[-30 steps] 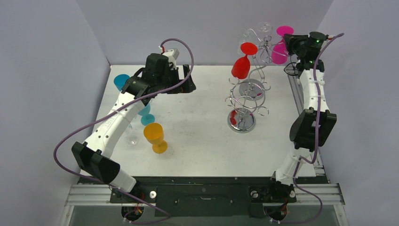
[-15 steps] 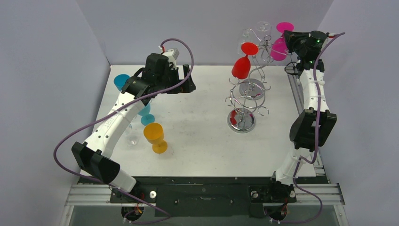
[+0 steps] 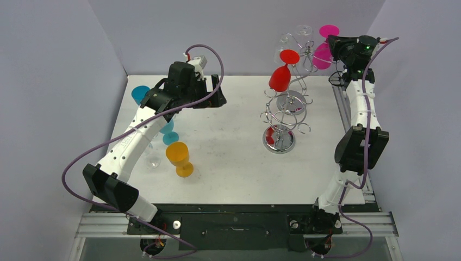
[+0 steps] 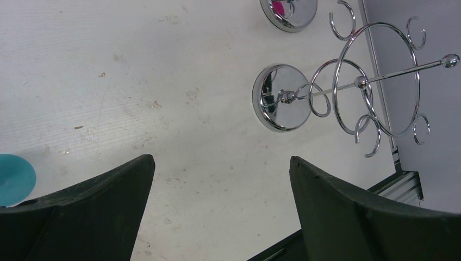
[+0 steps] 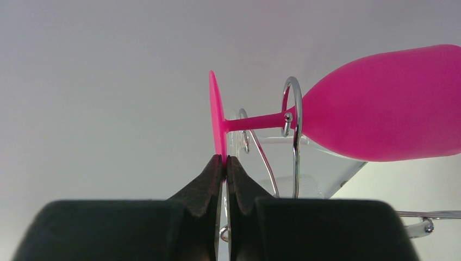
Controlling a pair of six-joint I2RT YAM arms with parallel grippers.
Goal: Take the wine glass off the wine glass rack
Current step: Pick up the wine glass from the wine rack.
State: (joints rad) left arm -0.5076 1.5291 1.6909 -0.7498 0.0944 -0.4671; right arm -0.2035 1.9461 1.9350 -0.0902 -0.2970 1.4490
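A chrome wire wine glass rack (image 3: 284, 111) stands at the back right of the table. A pink wine glass (image 3: 324, 54) hangs upside down from its top right hook, a red wine glass (image 3: 279, 78) from its left side. My right gripper (image 3: 332, 41) is shut on the rim of the pink glass's foot (image 5: 219, 122); the stem still passes through the chrome hook (image 5: 293, 117), the bowl (image 5: 388, 106) to the right. My left gripper (image 4: 220, 166) is open and empty above the table, the rack's base (image 4: 280, 105) ahead of it.
An orange wine glass (image 3: 180, 157), a teal one (image 3: 142, 93) and a clear one (image 3: 153, 159) stand at the table's left by the left arm. Clear glasses (image 3: 303, 31) also hang at the rack's top. Walls close the back and sides.
The pink glass has shifted slightly up and left in the right gripper's hold; the red glass has swung a little. The left arm has not moved.
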